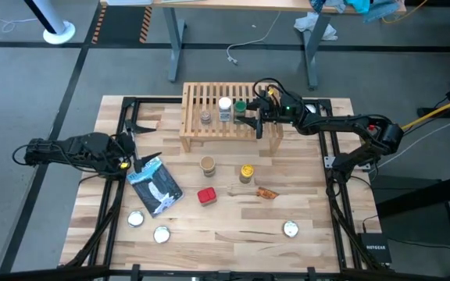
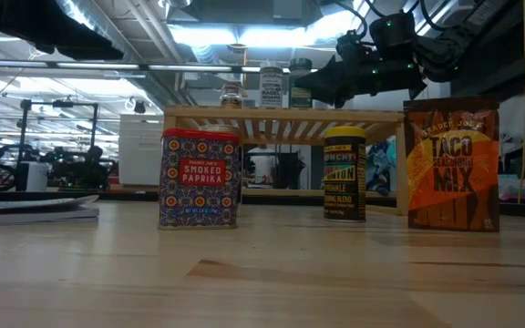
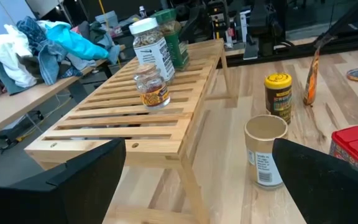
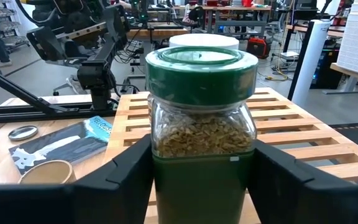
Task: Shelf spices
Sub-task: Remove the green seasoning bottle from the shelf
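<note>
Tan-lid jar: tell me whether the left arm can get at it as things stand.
Probably yes. The left pincer is open, and the tan-lid jar stands in front of the shelf, apart from the red tin. In the left wrist view nothing blocks it.

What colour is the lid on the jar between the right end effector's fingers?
Green lid, clearest in the right wrist view.

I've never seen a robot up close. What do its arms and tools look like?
Both arms are dark, jointed and slim, with black cables running along them. The right tool carries small green and orange lights near the wrist; the left tool shows a small orange spot. Each tool ends in two broad black fingers.
</note>
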`<state>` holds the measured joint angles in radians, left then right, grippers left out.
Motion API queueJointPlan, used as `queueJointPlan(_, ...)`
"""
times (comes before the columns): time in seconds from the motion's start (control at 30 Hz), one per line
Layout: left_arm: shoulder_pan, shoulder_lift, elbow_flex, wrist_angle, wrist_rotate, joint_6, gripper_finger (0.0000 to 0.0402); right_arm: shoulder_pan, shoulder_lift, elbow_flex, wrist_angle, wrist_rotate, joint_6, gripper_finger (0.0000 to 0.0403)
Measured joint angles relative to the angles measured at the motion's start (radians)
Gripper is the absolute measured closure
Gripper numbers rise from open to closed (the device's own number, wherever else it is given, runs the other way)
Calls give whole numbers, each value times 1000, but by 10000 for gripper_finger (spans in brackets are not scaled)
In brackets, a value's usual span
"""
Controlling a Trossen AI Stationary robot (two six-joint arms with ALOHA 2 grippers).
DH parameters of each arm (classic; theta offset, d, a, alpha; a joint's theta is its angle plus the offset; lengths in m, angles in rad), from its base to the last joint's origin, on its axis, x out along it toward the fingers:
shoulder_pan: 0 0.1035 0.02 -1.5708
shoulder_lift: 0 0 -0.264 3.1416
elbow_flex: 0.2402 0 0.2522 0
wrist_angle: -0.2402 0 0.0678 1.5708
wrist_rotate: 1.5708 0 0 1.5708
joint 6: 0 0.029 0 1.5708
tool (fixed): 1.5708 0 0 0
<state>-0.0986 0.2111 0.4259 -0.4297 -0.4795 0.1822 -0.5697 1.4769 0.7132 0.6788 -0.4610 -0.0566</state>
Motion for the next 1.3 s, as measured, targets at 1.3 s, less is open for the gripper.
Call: queueJointPlan(1.3,0,0,0,0,0,0,2,0,-2,1,-14,0,-1,193)
